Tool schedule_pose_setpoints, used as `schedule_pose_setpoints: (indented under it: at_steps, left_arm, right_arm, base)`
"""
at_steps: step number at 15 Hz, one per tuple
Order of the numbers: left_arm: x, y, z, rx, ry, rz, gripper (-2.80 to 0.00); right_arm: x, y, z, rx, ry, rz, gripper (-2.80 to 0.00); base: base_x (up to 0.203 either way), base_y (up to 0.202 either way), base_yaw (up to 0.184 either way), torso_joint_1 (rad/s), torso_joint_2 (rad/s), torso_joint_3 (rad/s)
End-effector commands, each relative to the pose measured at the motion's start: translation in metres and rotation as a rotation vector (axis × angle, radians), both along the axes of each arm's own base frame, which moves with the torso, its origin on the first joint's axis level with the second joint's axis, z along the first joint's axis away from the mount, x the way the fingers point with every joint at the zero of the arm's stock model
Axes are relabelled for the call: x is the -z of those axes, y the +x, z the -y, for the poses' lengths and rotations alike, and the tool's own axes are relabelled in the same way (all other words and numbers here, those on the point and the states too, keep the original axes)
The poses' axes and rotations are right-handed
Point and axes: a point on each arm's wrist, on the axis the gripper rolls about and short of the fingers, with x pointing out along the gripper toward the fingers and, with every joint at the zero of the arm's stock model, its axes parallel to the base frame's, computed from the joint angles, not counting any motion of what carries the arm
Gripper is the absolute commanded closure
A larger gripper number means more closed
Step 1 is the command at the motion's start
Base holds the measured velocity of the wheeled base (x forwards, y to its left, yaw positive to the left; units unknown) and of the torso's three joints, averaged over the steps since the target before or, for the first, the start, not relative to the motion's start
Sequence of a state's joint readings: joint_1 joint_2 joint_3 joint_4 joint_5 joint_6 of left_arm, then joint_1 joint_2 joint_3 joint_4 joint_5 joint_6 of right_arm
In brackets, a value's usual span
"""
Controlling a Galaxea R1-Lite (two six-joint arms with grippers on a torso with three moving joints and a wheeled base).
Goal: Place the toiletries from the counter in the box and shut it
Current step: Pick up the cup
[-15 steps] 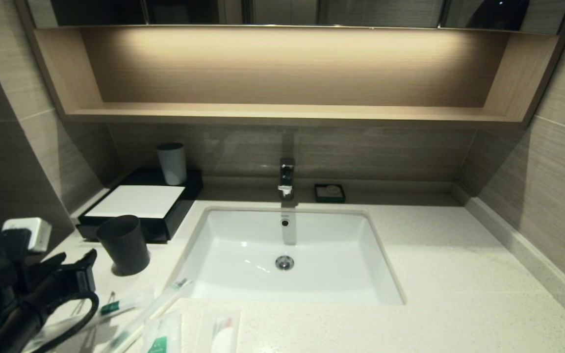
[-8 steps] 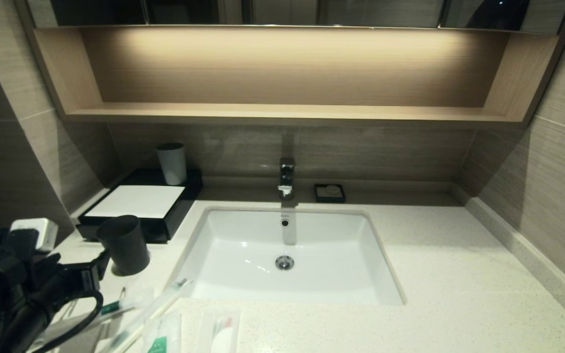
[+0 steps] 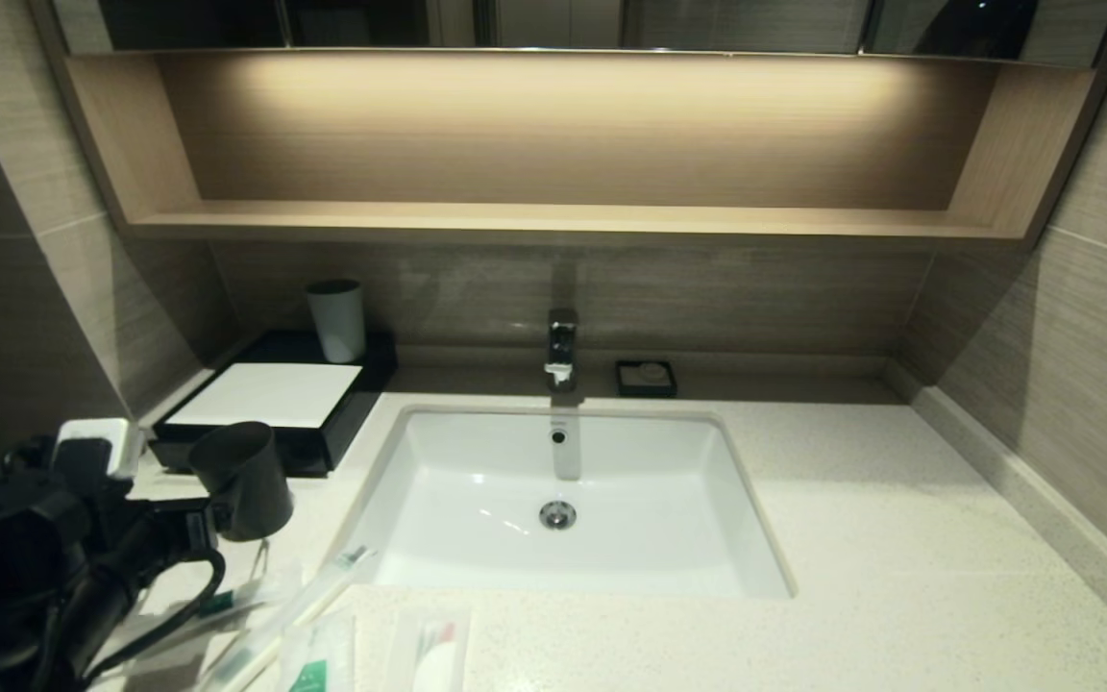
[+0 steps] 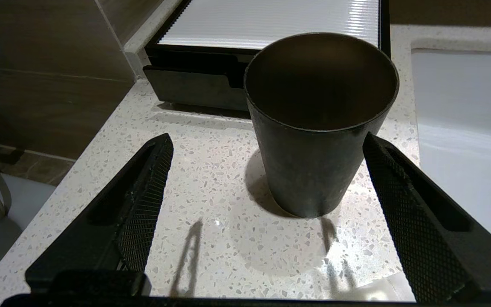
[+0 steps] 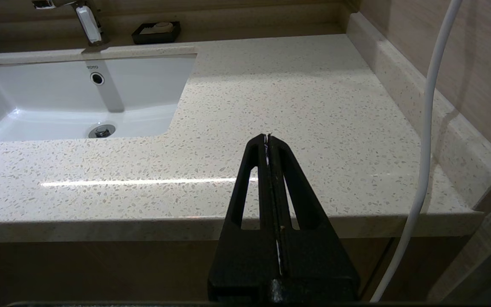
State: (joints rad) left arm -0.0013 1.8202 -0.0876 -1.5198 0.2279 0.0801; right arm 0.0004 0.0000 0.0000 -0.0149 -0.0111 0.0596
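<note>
At the far left, the left hand (image 4: 267, 145) is low over the worktop (image 3: 899, 577), with its fingers spread wide. The black cup (image 4: 318, 119) stands upright between the fingertips, nearer to the one on the sink side; it does not seem to be touched yet. The cup stands directly in front of the box (image 3: 270, 399), blocking its drawer front (image 4: 194, 87), so I think the hand wants to move it away first. The box is at the back left, beside the wall, and its drawer seems almost shut. A white cup (image 3: 336, 319) stands behind its white top. The toiletries (image 3: 323, 615) lie on the front edge of the worktop, left of the sink (image 3: 563, 500), not yet in the box. At the right, the right hand (image 5: 267, 138) waits off the front edge with fingers pressed together, holding nothing.
</note>
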Motion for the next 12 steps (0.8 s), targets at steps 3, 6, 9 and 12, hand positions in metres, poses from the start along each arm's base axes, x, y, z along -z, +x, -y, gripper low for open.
schedule_pose_setpoints:
  at_steps: [3,6,9,12]
  left_arm:
    - [0.008,0.011,0.0,0.025,0.001,-0.018,-2.8]
    - [0.011,0.011,0.002,0.074,-0.012,-0.035,-2.8]
    - [0.014,0.013,0.002,0.092,-0.014,-0.048,-2.8]
    - [0.017,0.02,0.002,0.104,-0.027,-0.049,-2.8]
  right_arm:
    - [0.0,0.0,0.0,0.0,0.0,0.0,0.0]
    - [0.0,0.0,0.0,0.0,0.0,-0.001,0.0]
    - [0.0,0.0,0.0,0.0,0.0,-0.001,0.0]
    - [0.0,0.0,0.0,0.0,0.0,-0.001,0.0]
  base:
    - [0.0,0.0,0.0,0.0,0.0,0.0]
    - [0.0,0.0,0.0,0.0,0.0,0.0]
    - [0.0,0.0,0.0,0.0,0.0,0.0]
    - [0.0,0.0,0.0,0.0,0.0,0.0]
